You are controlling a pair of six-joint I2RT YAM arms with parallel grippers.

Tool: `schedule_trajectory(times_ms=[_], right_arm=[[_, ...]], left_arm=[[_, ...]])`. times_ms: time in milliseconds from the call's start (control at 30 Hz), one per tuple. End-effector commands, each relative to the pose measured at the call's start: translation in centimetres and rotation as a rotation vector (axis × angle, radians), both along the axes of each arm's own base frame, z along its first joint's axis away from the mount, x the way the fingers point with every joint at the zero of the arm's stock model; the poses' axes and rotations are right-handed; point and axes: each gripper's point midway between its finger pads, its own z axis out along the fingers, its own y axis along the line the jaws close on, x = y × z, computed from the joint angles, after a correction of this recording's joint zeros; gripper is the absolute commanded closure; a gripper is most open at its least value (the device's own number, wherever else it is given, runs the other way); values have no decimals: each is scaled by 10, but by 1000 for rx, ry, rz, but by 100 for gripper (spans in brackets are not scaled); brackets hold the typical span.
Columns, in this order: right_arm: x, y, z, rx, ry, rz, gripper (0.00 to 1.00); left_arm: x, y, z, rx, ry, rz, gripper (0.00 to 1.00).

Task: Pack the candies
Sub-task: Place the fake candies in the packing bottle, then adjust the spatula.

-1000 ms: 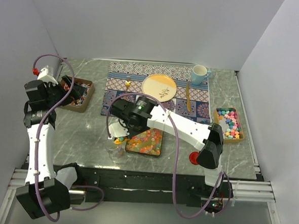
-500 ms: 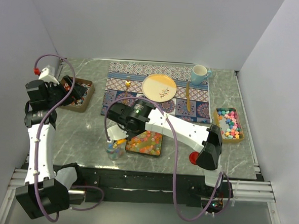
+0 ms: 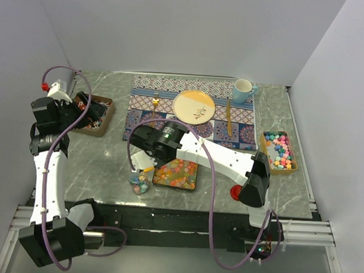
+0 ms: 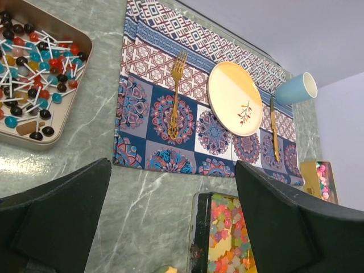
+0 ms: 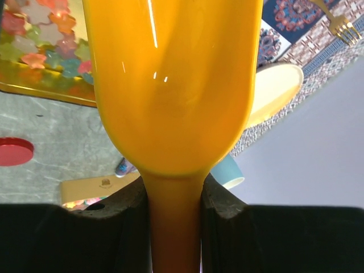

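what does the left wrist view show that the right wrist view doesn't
Only the left wrist view: the lollipop tray and the gold knife. Only the right wrist view: the yellow scoop clamped in the right tool, and a red lid. Both: the candies in their dark tray, the plate, the blue cup, the fork and the patterned placemat.

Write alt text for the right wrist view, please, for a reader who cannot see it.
A glossy yellow scoop fills the frame, its handle clamped in the right gripper. Behind it, upper left, a tray holds pastel candies; a red lid lies on the marbled table at left.
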Motion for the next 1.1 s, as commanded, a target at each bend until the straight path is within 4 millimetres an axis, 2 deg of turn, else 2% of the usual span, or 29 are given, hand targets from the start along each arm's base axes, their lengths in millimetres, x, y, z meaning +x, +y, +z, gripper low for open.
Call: schedule_trajectory(times_ms=[0, 167, 200, 267, 333, 433, 467, 567, 667, 733, 767, 800, 867, 900, 933, 967, 1033, 1067], right_arm=[[5, -18, 26, -100, -65, 65, 100], [13, -20, 40, -20, -72, -4, 100], [16, -18, 47, 25, -72, -28, 100], [20, -18, 45, 98, -19, -104, 100], [33, -26, 45, 170, 24, -207, 100], [49, -31, 36, 255, 112, -324, 100], [56, -30, 33, 274, 126, -344, 100], [71, -26, 32, 343, 141, -376, 100], [79, -14, 34, 393, 136, -360, 100], [81, -3, 38, 439, 142, -359, 100], [83, 6, 33, 452, 153, -363, 100], [87, 14, 45, 499, 145, -360, 100], [89, 29, 48, 558, 161, -380, 100], [92, 34, 60, 604, 147, -381, 100], [89, 39, 63, 636, 168, -385, 100], [89, 45, 76, 695, 166, -371, 100], [84, 48, 80, 740, 185, -377, 100], [77, 52, 92, 790, 214, -351, 100]], left_arm=[[2, -6, 18, -9, -65, -33, 3], [-1, -23, 20, -27, -67, -132, 3], [-2, -29, 21, -39, -72, -164, 3], [-7, -47, 24, -85, -80, -272, 1], [-15, -65, 30, -151, -82, -373, 3], [-19, -77, 36, -210, -90, -457, 25], [-23, -84, 41, -231, -109, -529, 50], [-31, -98, 46, -297, -104, -624, 85], [-33, -112, 49, -297, -121, -678, 98], [-36, -128, 49, -306, -118, -730, 99], [-33, -133, 46, -320, -98, -743, 99], [-33, -138, 43, -328, -85, -751, 99], [-26, -138, 28, -362, -33, -727, 99], [-24, -137, 22, -367, -14, -722, 99], [-23, -137, 15, -370, 7, -716, 99], [-20, -137, 8, -381, 30, -713, 99], [-16, -138, 0, -381, 48, -697, 99], [-12, -138, -7, -388, 69, -684, 99]])
